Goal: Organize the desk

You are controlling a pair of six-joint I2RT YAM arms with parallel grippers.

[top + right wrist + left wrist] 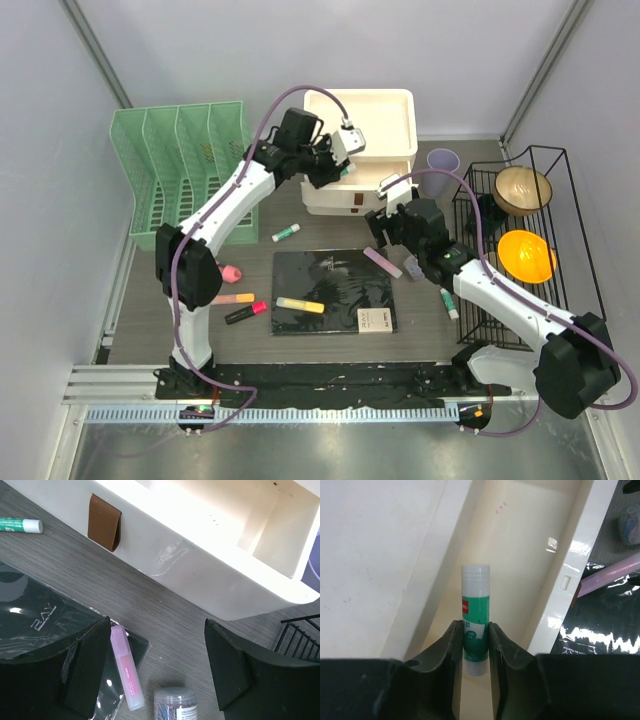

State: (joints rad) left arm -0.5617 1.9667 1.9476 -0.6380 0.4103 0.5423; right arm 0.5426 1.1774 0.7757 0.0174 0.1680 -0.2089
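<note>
A large dark grey-brown wood-grain desk [250, 265] fills the overhead view, with a black-and-metal rail along its near edge. A flat black rectangular notebook [335, 285] lies at the desk's centre; every place below is given from it.

Behind the notebook and to its left stands a mint-green plastic file rack [190, 170]. To the notebook's right stands a black wire rack [560, 225] holding a round wooden bowl [522, 190] and a bright orange bowl [527, 255]. Straight behind the notebook sits a white plastic drawer organiser [405, 120]. A lilac cup [443, 162] stands behind the notebook's far right corner.

The left gripper [476, 630] reaches behind the notebook, over a cream inner compartment of the organiser. Its two dark fingers press against the sides of a green-and-white glue stick [475, 592], gripping it with the cap end pointing away from the wrist.

The right gripper [157, 625] hovers over bare desk just behind the notebook's far right corner, jaws spread wide with nothing between them.

A pale pink highlighter [126, 672] lies partly on that same corner of the notebook. A small clear jar of coloured clips [175, 705] stands just off the notebook's right edge.

On the notebook lie a yellow highlighter [300, 305] and a small white card [376, 320]. A second glue stick [286, 233] lies on the desk just behind the notebook's far left corner. Left of the notebook lie an orange-and-pink marker [233, 298], a red-and-black marker [246, 312] and a small pink lump [230, 272].
</note>
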